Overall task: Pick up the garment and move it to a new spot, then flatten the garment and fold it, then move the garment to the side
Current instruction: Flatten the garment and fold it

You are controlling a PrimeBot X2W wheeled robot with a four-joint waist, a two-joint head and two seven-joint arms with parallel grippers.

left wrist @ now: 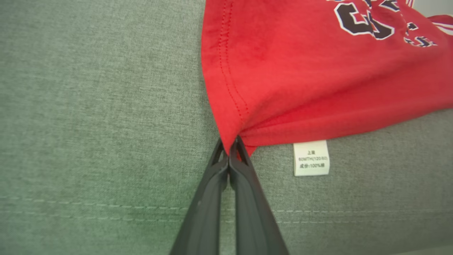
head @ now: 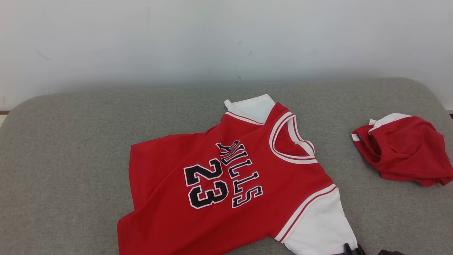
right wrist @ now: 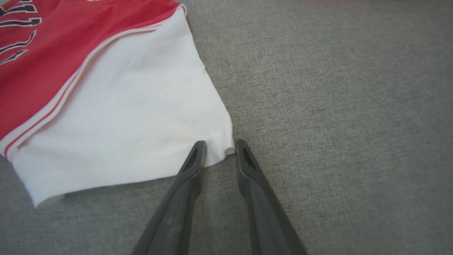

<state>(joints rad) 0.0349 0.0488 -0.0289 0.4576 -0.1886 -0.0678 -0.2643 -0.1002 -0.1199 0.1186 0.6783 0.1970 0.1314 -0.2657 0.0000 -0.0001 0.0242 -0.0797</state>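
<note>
Garment lay spread, left claw clamped on hem, right claw narrowly parted astride sleeve corner.

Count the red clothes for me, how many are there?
2. The jersey lies spread in the middle of the gray cushion; a crumpled red-and-white garment sits apart to its right. Others could lie outside the pictures.

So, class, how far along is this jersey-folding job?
Done: the red short-sleeved "BULLS 23" jersey lies nearly flat, face up, on the grey fabric cushion. In hand: the left gripper has its jaws pinched on a corner of the hem; the right gripper has jaws apart around a corner of the white sleeve. Left: no fold shows yet, and moving it aside.
</note>
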